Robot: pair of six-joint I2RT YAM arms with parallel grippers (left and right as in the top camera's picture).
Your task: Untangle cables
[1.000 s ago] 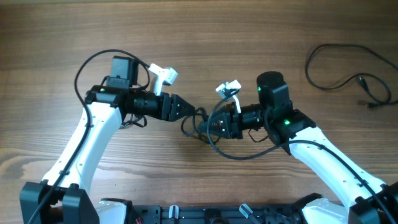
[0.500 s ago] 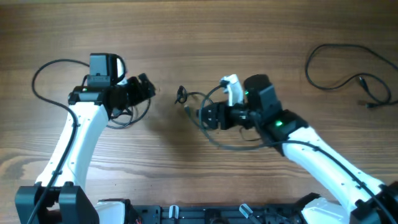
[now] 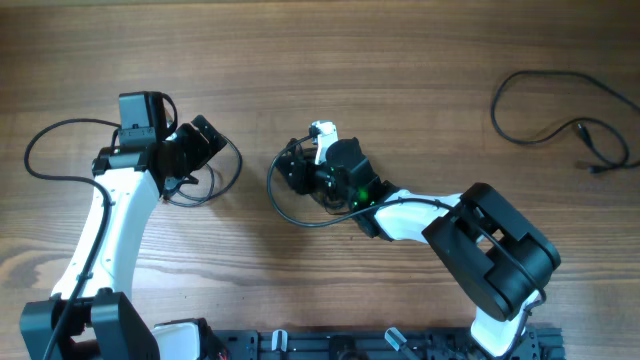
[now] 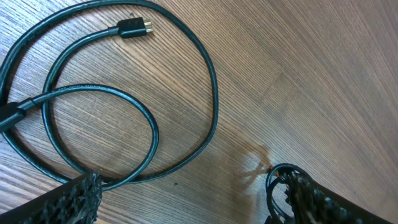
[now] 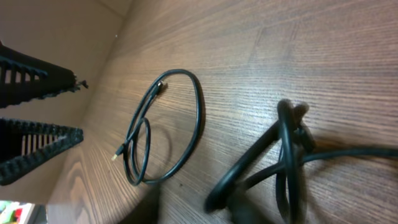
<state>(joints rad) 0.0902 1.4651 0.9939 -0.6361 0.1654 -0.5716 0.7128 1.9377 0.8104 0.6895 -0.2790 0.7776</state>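
Since the left gripper [image 4: 193, 186] hangs with jaws spread and empty and the right gripper is closing, we judge a fresh grasp is due on the tangled cable [image 5: 287, 155] just beyond the right fingertips. We would pinch one outer strand and draw it out slowly. Left of the tangle lies a looped cable [image 4: 215, 102], which could snag, and far to the tangle's right lies a third cable [image 3: 583, 127].
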